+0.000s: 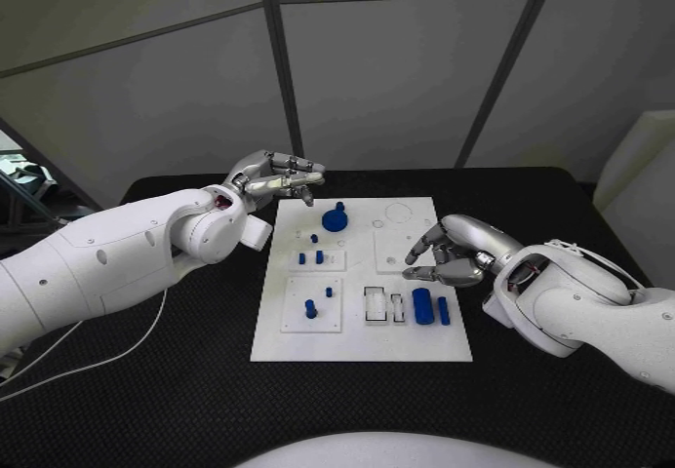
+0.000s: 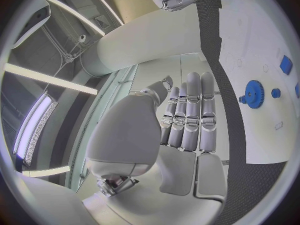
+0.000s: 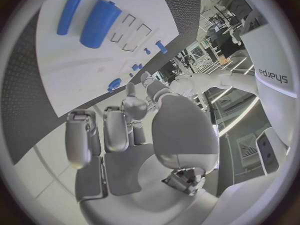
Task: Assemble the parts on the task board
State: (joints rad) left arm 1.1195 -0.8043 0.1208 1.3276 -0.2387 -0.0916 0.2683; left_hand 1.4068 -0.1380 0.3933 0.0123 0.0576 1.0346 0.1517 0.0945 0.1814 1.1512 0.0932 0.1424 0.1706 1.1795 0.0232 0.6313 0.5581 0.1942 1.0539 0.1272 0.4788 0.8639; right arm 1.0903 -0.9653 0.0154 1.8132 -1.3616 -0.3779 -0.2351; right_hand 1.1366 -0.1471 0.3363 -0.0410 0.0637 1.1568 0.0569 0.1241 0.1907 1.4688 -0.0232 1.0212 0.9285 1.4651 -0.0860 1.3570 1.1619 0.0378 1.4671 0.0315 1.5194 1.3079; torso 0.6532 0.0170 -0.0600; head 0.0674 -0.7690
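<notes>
The white task board (image 1: 359, 336) lies in the middle of the table. A blue gear (image 1: 335, 219) stands near its far edge, two blue pegs (image 1: 311, 258) sit below it, and two smaller pegs (image 1: 319, 300) stand in a square plate. A thick blue cylinder (image 1: 422, 302) and a thin blue bar (image 1: 443, 310) lie at the right, also in the right wrist view as cylinder (image 3: 100, 22) and bar (image 3: 70, 12). My left hand (image 1: 277, 176) hovers over the board's far left corner, fingers stretched toward the gear (image 2: 254, 93), holding nothing. My right hand (image 1: 448, 253) hovers over the right edge, fingers half curled, empty.
An empty rectangular slot (image 1: 375, 304) and a narrower one (image 1: 398, 307) lie left of the cylinder. Round recesses (image 1: 401, 210) mark the board's far right corner. A white cable (image 1: 99, 356) trails over the black table at the left.
</notes>
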